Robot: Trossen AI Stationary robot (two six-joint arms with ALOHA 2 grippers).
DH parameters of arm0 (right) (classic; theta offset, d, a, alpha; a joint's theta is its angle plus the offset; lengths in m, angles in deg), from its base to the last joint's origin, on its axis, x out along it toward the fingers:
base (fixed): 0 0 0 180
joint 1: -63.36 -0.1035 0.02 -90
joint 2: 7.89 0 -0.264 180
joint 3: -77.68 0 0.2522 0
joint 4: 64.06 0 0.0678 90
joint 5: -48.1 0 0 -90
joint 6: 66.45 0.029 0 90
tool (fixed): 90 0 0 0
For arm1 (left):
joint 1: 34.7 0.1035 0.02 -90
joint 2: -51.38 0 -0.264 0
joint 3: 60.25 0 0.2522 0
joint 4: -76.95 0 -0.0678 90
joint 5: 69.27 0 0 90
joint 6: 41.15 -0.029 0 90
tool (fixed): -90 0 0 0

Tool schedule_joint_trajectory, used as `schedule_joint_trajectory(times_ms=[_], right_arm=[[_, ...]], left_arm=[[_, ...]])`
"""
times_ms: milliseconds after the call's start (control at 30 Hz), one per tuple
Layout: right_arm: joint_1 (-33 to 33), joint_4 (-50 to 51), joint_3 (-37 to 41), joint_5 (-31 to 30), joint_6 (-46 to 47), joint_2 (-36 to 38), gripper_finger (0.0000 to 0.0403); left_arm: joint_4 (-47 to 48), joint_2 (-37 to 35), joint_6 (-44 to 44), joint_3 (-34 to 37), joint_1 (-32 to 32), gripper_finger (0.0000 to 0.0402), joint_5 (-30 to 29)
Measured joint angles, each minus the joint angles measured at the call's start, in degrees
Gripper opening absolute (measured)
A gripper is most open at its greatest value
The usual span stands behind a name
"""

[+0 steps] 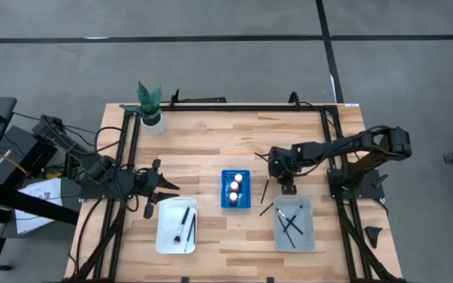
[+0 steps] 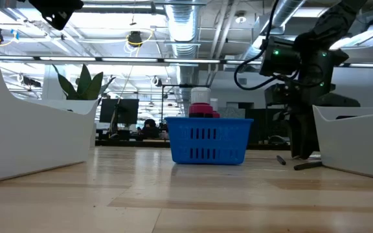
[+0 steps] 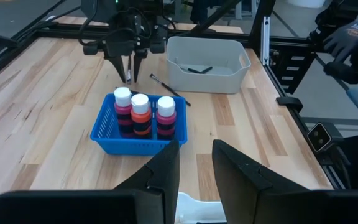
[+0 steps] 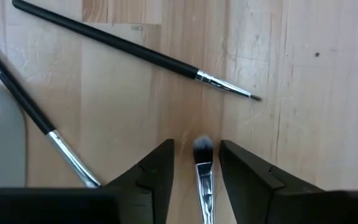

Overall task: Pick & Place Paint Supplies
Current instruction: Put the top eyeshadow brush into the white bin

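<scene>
High view: right gripper [image 1: 286,187] points down at the bare wood just beyond the grey tray [image 1: 295,224], right of the blue basket [image 1: 236,189]. Two loose brushes [image 1: 266,189] lie on the table beside it; more brushes sit in the grey tray and in the white tray [image 1: 177,226]. Left gripper [image 1: 154,188] waits at the white tray's far-left corner.

Low view: right arm hangs down just left of the grey tray's wall; fingertips hidden.

Left wrist view: three red bottles [image 3: 140,114] stand in the basket. Left fingers [image 3: 165,171] part-open, holding nothing.

Right wrist view: a flat-tipped brush [image 4: 202,171] lies between the right fingers [image 4: 151,171], which stand part-open. They do not pinch it yet.

Judgement: step in hand is picking a loose brush. Next calls for a firm close, a lift, then a carry over the grey tray.
</scene>
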Motion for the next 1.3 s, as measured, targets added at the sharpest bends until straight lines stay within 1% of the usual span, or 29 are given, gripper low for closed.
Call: schedule_joint_trajectory(times_ms=[133, 267, 600, 767, 967, 1067, 1133, 1200, 1300], right_arm=[[0.02, -1.1, 0.91, -0.02, 0.1, -0.93, 0.0116], [0.02, -0.8, 0.75, -0.04, 0.13, -2.34, 0.0094], [0.02, -1.71, 0.88, -0.06, 0.0, -2.23, 0.0008], [0.02, -1.3, 0.81, -0.39, 0.09, -2.1, 0.0004], [-1.32, -0.2, -0.78, -2.74, 0.74, -0.16, 0.0001], [-2.59, 0.32, -1.85, -5.84, 1.12, 1.58, 0.0001], [-3.13, 0.59, -2.59, -9.34, 2.78, 3.24, 0.0], [-3.08, 0.78, -3.05, -12.6, 4.07, 4.67, 0.0], [-2.98, -0.66, -4.25, -15.26, 4.44, 7.46, 0.0]], left_arm=[[0.01, 0.0, 0.04, 0.0, 0.01, 0.0091, 0.0], [-0.02, 0.0, 0.04, 0.0, 0.0, 0.0091, 0.0], [-0.11, 0.0, 0.07, 0.0, 0.0, 0.0091, 0.0], [-0.11, 0.0, 0.07, 0.0, 0.02, 0.0091, 0.02], [-0.19, 0.0, 0.09, 0.0, 0.0, 0.0091, 1.11], [-0.35, 0.0, 0.07, 0.0, 0.0, 0.0091, 1.11], [-0.35, 0.0, 0.02, 0.0, 0.01, 0.0091, 1.04], [-0.31, 0.02, -0.73, 0.0, 0.02, 0.0091, 0.0], [-0.48, 0.04, -3.28, 0.0, 0.02, 0.0091, -2.2]])
